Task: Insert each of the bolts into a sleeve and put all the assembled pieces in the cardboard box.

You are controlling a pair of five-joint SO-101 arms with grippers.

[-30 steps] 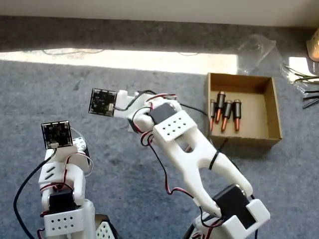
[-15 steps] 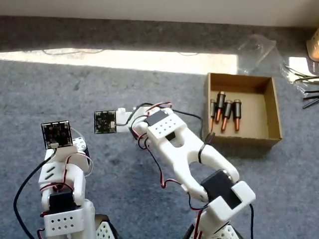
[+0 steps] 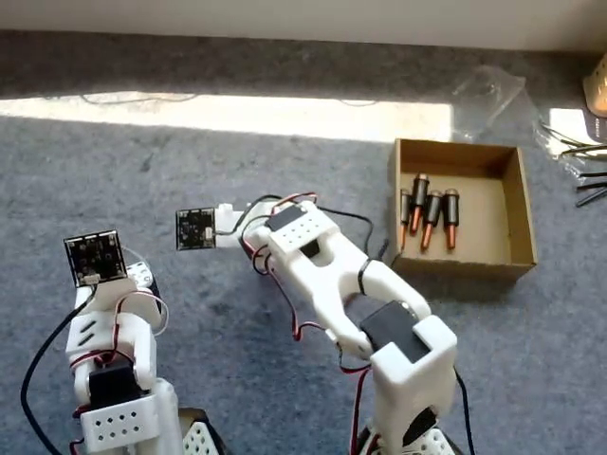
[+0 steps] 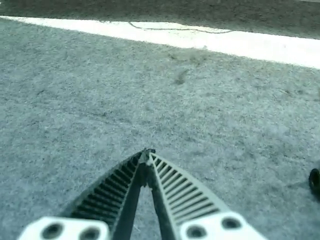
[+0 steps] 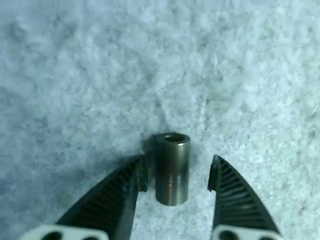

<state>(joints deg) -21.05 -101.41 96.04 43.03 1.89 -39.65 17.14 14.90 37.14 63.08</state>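
Sleeve [image 5: 172, 170] stands upright on grey carpet [image 5: 75, 75] at frame centre, between the open right fingers [image 5: 115, 200], not clamped. Left fingers [image 4: 175, 187] are closed tip to tip, empty. Cardboard box [image 3: 455, 147], centre right, holds four assembled pieces [image 3: 432, 218].

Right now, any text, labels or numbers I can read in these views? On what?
None can be read.
cardboard box: its walls show no print.
sleeve: bare metal, no marking.
circuit boards: any markings are too small to read.
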